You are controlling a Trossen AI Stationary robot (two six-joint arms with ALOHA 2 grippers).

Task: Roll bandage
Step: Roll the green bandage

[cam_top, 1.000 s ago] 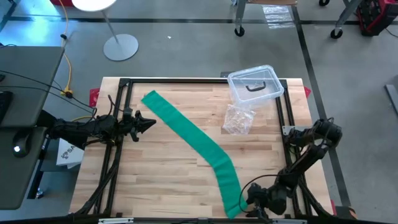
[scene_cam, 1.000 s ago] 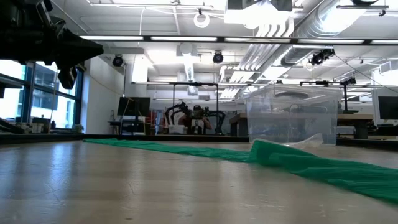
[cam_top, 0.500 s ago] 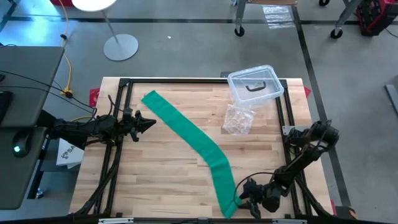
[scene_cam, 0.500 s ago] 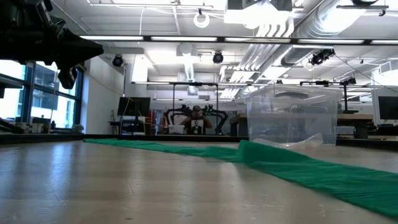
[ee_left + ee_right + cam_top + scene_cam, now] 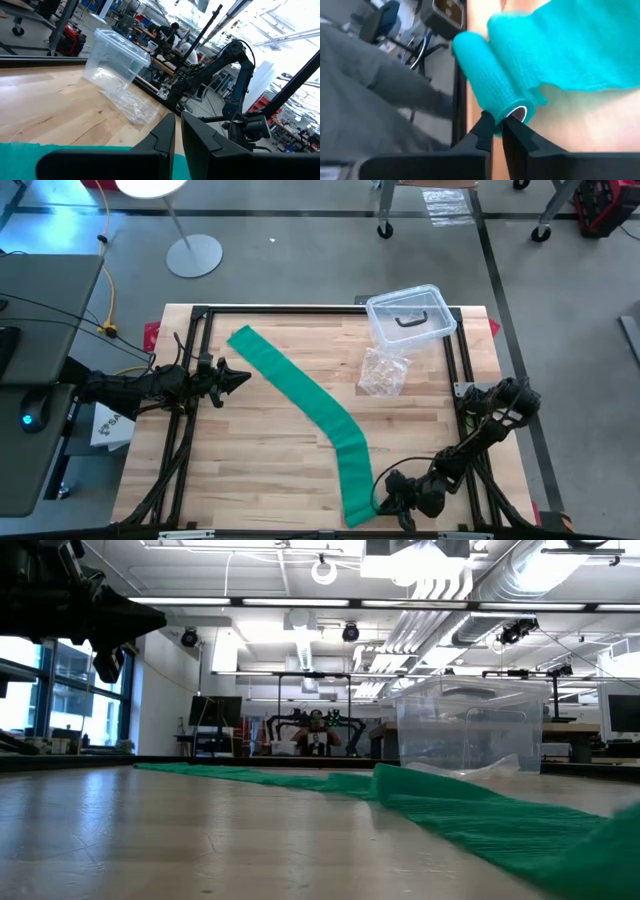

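Bandage (image 5: 310, 406) end shifted left; right jaws now pinched.

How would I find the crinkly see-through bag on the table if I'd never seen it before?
Start at the wooden table and go to the far right corner, where a clear box with a black handle stands. The bag lies right in front of that box, beside the long green bandage. Unlike the stiff box, it is flat, wrinkled and shiny.
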